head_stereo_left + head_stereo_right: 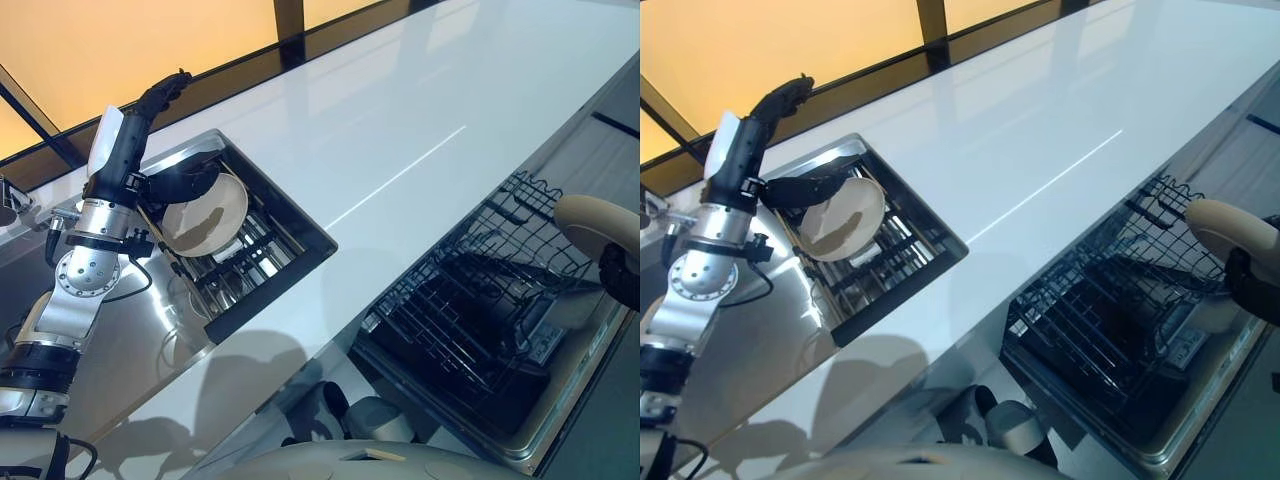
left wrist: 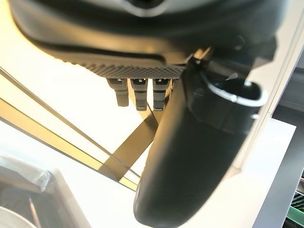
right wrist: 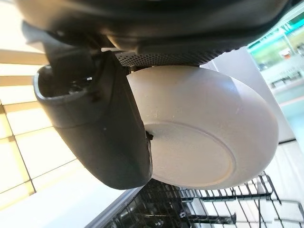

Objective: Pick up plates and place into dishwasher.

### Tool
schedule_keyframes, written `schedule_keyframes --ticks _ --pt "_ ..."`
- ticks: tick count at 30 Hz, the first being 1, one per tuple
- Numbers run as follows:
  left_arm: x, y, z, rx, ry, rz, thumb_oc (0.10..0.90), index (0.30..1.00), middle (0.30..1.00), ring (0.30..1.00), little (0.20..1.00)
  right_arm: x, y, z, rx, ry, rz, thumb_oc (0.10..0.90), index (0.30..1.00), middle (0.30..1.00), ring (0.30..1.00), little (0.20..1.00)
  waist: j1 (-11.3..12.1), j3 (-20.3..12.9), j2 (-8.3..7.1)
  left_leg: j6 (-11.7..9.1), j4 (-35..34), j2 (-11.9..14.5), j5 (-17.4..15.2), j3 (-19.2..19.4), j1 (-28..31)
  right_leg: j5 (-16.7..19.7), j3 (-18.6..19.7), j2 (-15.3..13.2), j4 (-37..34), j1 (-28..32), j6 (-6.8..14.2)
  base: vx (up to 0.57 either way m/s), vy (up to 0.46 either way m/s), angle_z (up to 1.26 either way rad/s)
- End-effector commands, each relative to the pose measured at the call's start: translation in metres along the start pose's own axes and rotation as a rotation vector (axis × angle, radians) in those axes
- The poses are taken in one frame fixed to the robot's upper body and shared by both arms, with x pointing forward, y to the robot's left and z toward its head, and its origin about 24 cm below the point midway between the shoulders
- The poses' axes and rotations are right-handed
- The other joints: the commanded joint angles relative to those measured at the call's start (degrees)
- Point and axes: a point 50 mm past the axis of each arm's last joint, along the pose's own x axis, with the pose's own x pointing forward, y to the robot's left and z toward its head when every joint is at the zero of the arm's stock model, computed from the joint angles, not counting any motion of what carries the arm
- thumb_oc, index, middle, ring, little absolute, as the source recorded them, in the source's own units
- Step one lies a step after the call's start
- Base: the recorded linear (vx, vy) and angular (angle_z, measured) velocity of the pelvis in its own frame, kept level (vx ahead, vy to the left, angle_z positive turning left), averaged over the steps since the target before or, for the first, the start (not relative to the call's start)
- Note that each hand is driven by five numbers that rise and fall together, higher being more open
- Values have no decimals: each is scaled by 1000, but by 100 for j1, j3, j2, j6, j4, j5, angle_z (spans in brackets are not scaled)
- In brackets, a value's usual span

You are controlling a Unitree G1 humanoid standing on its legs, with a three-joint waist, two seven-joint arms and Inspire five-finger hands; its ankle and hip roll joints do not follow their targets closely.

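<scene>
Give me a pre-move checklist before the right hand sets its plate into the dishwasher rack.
1. Right hand gripping the cream round plate: ok, thumb pressed against its underside.
2. Black wire dishwasher rack pulled out: ok.
3. Plate over the rack: ok, it hangs at the rack's far right edge.
4. Free slot in the rack: cannot tell, its middle is too dark.
5. Left hand clear of the rack: ok, it is at the cream bowl-shaped dish in the steel sink.
6. Left hand's grip on that dish: cannot tell.
</scene>
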Motion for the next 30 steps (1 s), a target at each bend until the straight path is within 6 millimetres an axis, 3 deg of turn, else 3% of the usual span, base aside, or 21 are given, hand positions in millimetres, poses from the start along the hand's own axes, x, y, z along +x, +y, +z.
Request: schedule_keyframes --ticks 1,7,13,21,30 --pt "35 40 46 25 -238 132 800 900 900 900 900 26 -17 16 125 -103 -32 100 300 300 300 200 50 -415 -70 48 60 -19 -179 -5 -85 -254 -288 -127 404 -103 909 0 0 0" --pt "49 26 62 8 -296 50 800 900 900 900 900 40 36 17 307 -7 259 100 300 300 300 200 183 -386 -92 33 62 -2 -138 -12 -92 -202 -370 -168 352 -80 900 0 0 0" --pt "57 17 71 -31 -333 24 800 900 900 900 900 45 74 23 404 62 409 100 300 300 300 200 284 -339 -104 38 80 17 -151 -2 -81 -198 -431 -191 364 -96 888 1 -3 1" --pt "65 3 81 -58 -359 5 800 900 900 900 900 34 123 16 479 203 585 100 300 300 300 200 389 -282 -153 36 129 55 -180 8 -61 -197 -471 -223 361 -73 874 0 -2 0" --pt "72 -7 93 -87 -403 -13 800 900 900 900 900 12 169 3 486 359 667 100 300 300 300 200 504 -282 -169 44 181 84 -219 -12 -26 -194 -527 -261 311 11 856 1 -4 3"
